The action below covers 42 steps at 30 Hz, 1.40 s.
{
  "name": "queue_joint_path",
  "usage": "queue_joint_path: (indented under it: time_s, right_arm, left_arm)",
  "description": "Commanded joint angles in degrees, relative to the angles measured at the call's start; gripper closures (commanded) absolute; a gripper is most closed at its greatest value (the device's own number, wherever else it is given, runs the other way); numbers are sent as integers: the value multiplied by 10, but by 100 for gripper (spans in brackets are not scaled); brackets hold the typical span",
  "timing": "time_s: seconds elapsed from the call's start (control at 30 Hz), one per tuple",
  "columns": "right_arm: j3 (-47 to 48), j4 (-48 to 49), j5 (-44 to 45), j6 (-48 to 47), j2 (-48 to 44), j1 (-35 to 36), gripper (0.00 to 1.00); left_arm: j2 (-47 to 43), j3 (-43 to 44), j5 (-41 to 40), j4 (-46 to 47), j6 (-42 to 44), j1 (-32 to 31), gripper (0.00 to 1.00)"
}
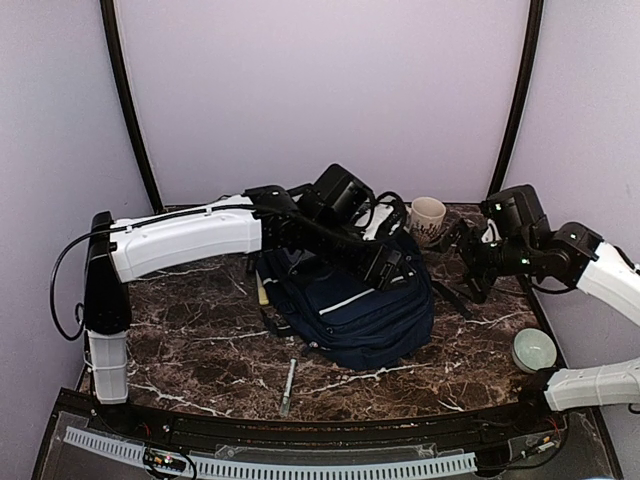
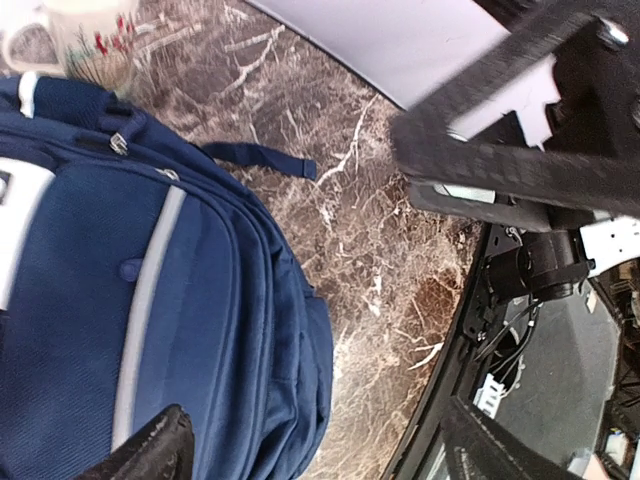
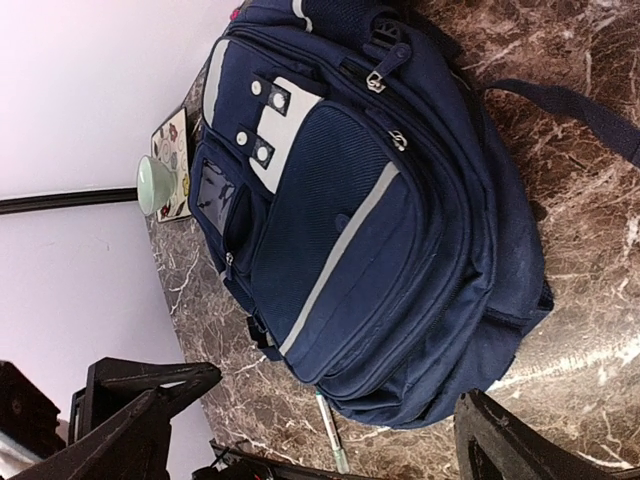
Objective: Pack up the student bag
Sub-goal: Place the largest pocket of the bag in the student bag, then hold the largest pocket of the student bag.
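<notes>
The student bag [image 1: 360, 312] is a navy backpack with a pale diagonal stripe, lying flat in the middle of the marble table with its front pockets up. It fills the left of the left wrist view [image 2: 150, 300] and most of the right wrist view [image 3: 370, 220]; its zips look closed. My left gripper [image 1: 396, 264] hovers over the bag's far right part, open and empty [image 2: 320, 455]. My right gripper [image 1: 468, 262] is to the right of the bag, apart from it, open and empty [image 3: 320, 448].
A white patterned mug [image 1: 427, 218] stands behind the bag by the back wall [image 2: 80, 40]. A pen [image 1: 289, 385] lies in front of the bag [image 3: 332, 432]. A pale green cup [image 1: 533, 350] stands front right. Another pale green cup [image 3: 160, 185] sits beside a patterned card past the bag.
</notes>
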Motion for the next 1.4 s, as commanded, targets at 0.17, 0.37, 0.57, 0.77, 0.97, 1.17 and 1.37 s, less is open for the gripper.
queue_joint_path:
  time_s: [0.17,0.37,0.57,0.77,0.97,1.17,1.37]
  right_arm:
    - [52,-2,40,0,62,40,0]
    - [124,-71,76,-34,121,71,0]
    - [117,-41,76,-14,141,107,0]
    - [132,-35,73,-12,178,134,0]
    - [174,-68,92,-22,221,172,0]
    - [193,-90,104,-6,247,201,0]
    - [185,-91,103,13,251,210,0]
  left_arm:
    - [-198,-153,-113,-63,114,4,9]
    - [-323,-327,-125,-95,142,4,16]
    - [-340,-433,-114,-72,131,5,23]
    - [-287,-458,-71,-16,113,18,32]
    - [-285,-479,-46,13,106,39,33]
    - [-285,-501,-21,32,145,41,33]
    - [-253,-525,-7,75,143,42,33]
